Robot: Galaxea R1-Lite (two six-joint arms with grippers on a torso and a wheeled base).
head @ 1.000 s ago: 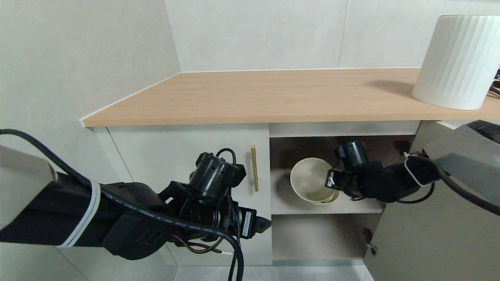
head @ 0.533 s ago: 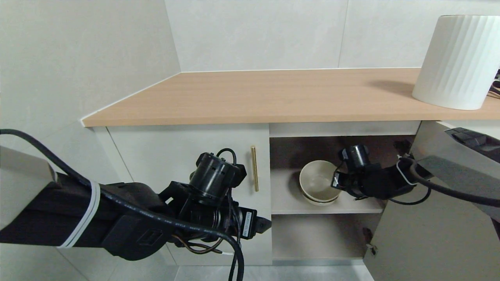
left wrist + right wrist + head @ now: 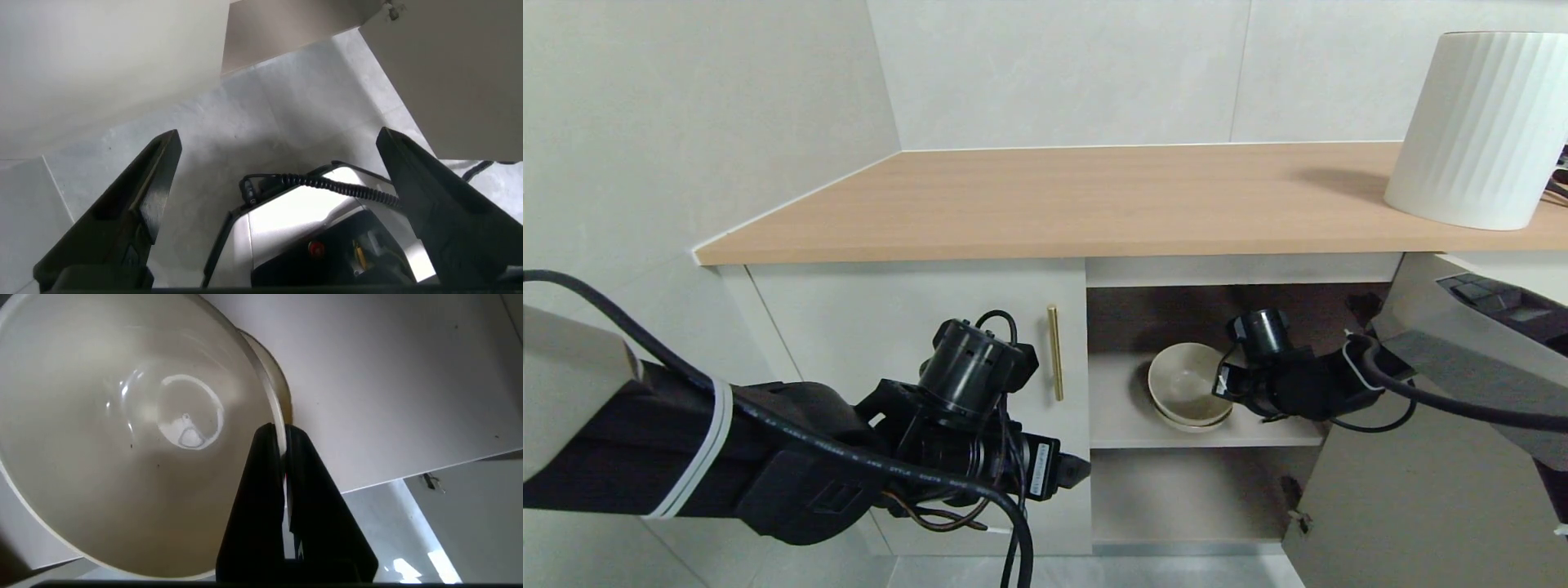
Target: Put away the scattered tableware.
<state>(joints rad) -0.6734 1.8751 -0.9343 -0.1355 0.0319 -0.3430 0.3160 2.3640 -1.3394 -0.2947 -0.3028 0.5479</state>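
Pinching the cream round ceramic bowl (image 3: 1183,390) by its rim in the right tool (image 3: 280,445), nested on a matching bowl (image 3: 1191,423) on the upper cabinet shelf (image 3: 1117,425), so settle it level, release gently, back straight out, with left tool (image 3: 279,140) gaping wide, down low.

Soft, even indoor light fills the room; the tall white ribbed cylinder (image 3: 1474,122) casts a faint shadow toward the robot's left on the pale wooden table (image 3: 1054,204). The cabinet recess (image 3: 1160,310) above the right gripper (image 3: 1221,384) is dim. The cream glossy bowl (image 3: 139,433) in that gripper carries small glints. The left gripper (image 3: 278,139) has dark fingers (image 3: 122,220) that look soft-edged against bright grey floor tiles (image 3: 245,106)
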